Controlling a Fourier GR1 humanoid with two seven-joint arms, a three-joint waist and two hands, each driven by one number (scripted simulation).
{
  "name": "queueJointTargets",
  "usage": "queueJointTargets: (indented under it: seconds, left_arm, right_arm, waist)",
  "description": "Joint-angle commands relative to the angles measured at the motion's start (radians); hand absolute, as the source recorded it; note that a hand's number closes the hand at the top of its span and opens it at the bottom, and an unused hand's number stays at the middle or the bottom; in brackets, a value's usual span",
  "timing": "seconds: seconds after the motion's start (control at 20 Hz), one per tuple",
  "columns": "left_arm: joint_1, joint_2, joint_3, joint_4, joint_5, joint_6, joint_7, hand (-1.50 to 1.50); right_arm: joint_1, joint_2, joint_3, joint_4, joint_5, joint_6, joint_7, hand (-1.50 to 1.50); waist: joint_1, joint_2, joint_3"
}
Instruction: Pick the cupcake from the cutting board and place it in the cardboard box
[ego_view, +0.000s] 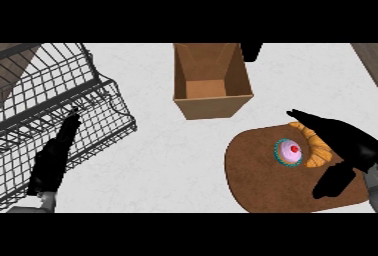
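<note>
Your right hand (347, 150) is by far the nearer one to the cupcake (291, 151). It sits over the right part of the cutting board (258, 175), fingers spread apart and straight, holding nothing. The cupcake lies just to the left of that hand, in the gap between the fingers reaching in above it and the thumb below it, so you close toward the left to take it. Whether any finger already touches it cannot be told.

The cupcake rests upright on the board, seen from above: a round teal wrapper, pale pink frosting, a small red dot at the centre. A curved orange pastry (319, 147) lies right against its right side, partly under your hand.

The cardboard box (212, 97) stands open, up and to the left of the board, well apart from it.

Your left hand (53, 160) rests at the left, over a wire rack (66, 95), fingers straight.
</note>
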Motion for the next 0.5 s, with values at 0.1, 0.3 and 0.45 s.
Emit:
queueJointTargets:
  seconds: [0.1, 0.3, 0.45]
  left_arm:
    - [0.026, -0.003, 0.037, -0.068, -0.032, -0.051, 0.062, 0.00]
    - [0.086, -0.018, 0.047, -0.140, -0.051, -0.061, 0.090, 0.00]
    - [0.014, -0.079, 0.064, -0.016, -0.093, -0.067, 0.031, 0.00]
  right_arm:
    - [0.035, 0.088, -0.024, 0.012, 0.111, 0.021, -0.039, -1.50]
    - [0.030, 0.134, -0.058, 0.004, 0.133, 0.049, -0.017, -1.50]
    - [0.042, 0.163, -0.100, -0.017, 0.154, 0.101, -0.025, -1.50]
  waist:
    - [0.001, 0.002, -0.003]
    - [0.003, 0.001, -0.003]
    - [-0.002, 0.002, -0.003]
